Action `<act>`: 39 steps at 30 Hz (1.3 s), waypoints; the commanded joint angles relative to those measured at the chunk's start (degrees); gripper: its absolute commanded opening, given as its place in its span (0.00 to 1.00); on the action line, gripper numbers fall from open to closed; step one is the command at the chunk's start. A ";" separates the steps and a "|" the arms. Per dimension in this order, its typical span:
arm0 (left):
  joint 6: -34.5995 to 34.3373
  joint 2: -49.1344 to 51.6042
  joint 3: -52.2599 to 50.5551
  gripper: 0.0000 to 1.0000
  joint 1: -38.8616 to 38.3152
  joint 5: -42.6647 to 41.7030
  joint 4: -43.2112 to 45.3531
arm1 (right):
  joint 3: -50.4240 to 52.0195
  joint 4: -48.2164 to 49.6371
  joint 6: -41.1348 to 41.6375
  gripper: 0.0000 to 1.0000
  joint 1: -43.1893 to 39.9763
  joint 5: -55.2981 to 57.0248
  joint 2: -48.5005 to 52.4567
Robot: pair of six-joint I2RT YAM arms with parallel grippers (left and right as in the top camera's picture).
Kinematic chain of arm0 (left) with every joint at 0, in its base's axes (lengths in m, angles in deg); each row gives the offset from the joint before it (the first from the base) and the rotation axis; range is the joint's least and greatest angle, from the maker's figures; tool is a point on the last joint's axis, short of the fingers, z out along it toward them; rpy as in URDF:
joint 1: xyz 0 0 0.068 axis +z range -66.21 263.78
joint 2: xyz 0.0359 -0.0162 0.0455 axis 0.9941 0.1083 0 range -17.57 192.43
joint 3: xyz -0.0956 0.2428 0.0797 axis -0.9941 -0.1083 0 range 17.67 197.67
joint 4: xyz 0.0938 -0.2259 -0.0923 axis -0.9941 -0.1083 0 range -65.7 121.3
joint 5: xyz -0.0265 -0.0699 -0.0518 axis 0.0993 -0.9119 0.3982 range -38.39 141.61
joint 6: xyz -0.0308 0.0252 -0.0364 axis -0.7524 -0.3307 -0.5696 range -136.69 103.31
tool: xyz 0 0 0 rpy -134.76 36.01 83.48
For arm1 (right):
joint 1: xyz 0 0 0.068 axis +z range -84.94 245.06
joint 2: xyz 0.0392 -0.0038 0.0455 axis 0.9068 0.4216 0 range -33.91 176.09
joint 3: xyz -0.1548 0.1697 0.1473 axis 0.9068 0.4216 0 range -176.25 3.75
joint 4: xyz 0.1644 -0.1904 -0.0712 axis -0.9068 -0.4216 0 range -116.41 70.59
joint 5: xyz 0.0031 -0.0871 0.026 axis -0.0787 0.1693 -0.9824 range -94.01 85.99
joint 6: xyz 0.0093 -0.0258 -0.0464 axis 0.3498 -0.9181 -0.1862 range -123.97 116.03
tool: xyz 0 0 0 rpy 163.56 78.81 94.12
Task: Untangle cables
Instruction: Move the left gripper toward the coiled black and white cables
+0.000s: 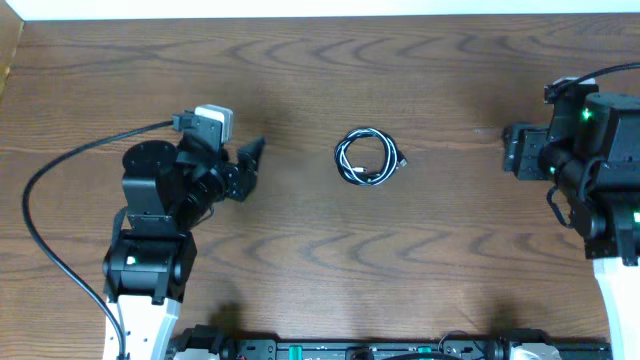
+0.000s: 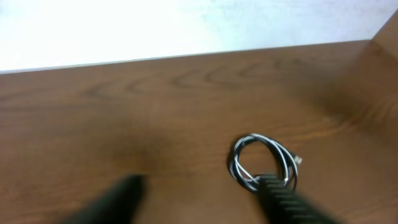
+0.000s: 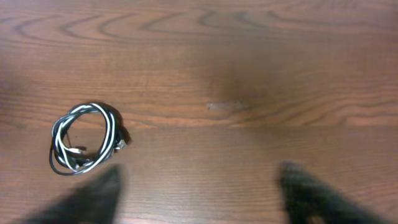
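The black and white cables (image 1: 367, 157) lie coiled together in one small loop on the wooden table's middle. The loop also shows in the left wrist view (image 2: 264, 163) and in the right wrist view (image 3: 84, 137). My left gripper (image 1: 250, 165) is open and empty, left of the loop and apart from it; its fingertips (image 2: 199, 190) hang over bare wood. My right gripper (image 1: 512, 150) is open and empty, right of the loop; its fingers (image 3: 199, 186) are spread wide over bare wood.
The wooden table (image 1: 320, 260) ends at a pale far edge (image 1: 320, 12). A thick black arm wire (image 1: 60, 190) curves over the table at the left. Equipment lines the front edge (image 1: 370, 350).
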 commanded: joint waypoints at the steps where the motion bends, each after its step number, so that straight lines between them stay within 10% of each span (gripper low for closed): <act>1: 0.24 -0.02 3.19 0.21 0.20 0.24 1.64 | -1.42 0.52 1.68 0.21 0.11 1.16 2.75; 2: 0.13 -0.11 3.19 0.19 0.20 0.24 1.95 | -1.44 0.70 2.19 0.25 0.11 1.16 3.43; 4: -0.17 -0.09 3.19 0.33 0.20 -0.50 2.34 | -1.42 1.46 2.14 0.97 0.13 0.26 4.98; 6: -0.17 -0.04 3.19 0.77 0.20 -0.81 2.34 | -1.42 2.36 2.34 0.99 0.13 0.26 5.81; 11: -0.39 1.84 3.19 0.93 0.13 -4.81 3.39 | -1.44 5.22 2.32 0.99 0.13 -2.80 6.51; 24: -0.39 12.96 3.19 0.95 0.02 -24.87 6.34 | -1.44 5.66 -2.60 0.99 0.13 -20.31 6.51; 39: -7.30 28.26 3.19 0.92 -14.93 -8.55 18.12 | -1.42 -0.87 2.78 0.98 0.13 -7.76 6.62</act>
